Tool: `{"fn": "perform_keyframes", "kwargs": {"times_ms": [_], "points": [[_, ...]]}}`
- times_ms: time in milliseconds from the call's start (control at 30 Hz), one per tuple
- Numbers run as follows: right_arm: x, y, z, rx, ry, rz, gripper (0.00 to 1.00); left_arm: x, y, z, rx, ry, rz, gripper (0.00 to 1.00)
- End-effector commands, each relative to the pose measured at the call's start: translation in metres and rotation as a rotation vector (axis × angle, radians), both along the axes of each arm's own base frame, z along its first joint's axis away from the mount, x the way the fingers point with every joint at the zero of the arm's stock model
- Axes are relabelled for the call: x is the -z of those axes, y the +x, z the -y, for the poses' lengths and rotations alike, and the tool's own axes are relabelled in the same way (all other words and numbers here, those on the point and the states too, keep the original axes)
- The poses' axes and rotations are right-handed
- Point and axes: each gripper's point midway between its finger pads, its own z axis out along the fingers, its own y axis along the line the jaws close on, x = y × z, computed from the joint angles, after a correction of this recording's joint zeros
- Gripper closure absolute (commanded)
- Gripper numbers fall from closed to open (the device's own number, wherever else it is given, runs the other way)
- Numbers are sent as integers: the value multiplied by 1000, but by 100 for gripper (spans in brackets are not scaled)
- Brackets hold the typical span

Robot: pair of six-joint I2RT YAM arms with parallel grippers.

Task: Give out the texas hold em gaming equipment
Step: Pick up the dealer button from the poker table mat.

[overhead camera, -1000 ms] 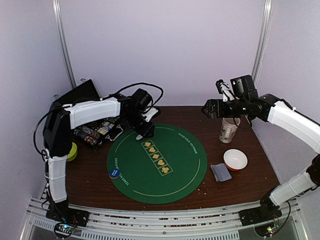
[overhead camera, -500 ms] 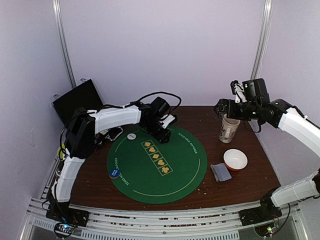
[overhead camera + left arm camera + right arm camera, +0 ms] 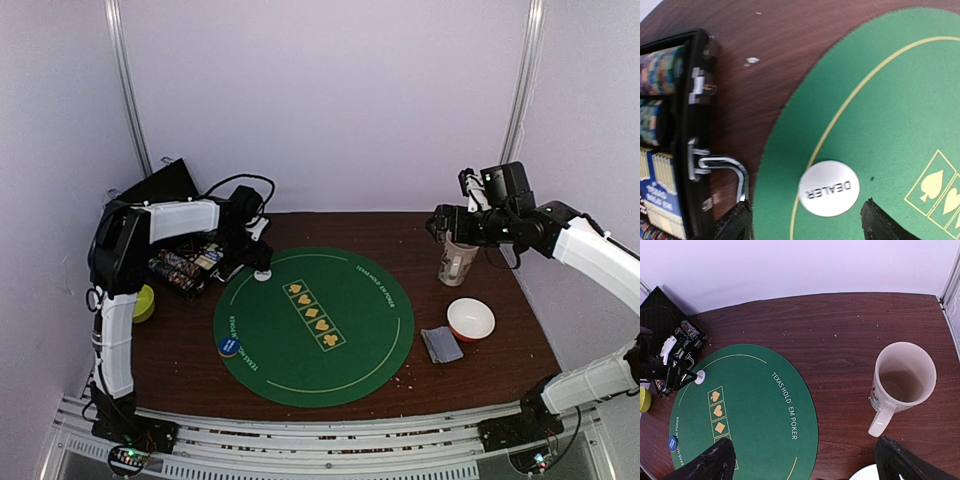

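White disc (image 3: 828,188) reads DEALER, mat (image 3: 750,405) TEXAS HOLD'EM POKER; left gripper (image 3: 807,219), right gripper (image 3: 803,446) fingers wide.

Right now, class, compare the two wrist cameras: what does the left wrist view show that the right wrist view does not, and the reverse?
Only the left wrist view: the word DEALER readable on the white disc, and the metal latch on the black case. Only the right wrist view: the beige mug, the blue disc at the mat's edge, and the TEXAS HOLD 'EM POKER lettering. Both: the green mat, the white disc on it, and the case beside it.
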Motion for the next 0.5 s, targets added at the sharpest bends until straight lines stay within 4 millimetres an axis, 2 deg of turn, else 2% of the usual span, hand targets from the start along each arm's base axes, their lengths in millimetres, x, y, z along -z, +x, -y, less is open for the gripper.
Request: {"fn": "perform_keyframes", "kwargs": {"times_ms": [0, 100, 267, 467], "points": [[5, -3, 4, 15, -7, -10, 0, 8, 3, 29, 60, -91, -9, 24], [7, -3, 4, 18, -10, -17, 0, 18, 0, 38, 79, -125, -38, 26], [7, -2, 0, 4, 6, -15, 0, 39, 1, 30, 65, -55, -46, 27], [6, -3, -1, -2, 8, -14, 0, 43, 4, 28, 64, -11, -27, 31]]}}
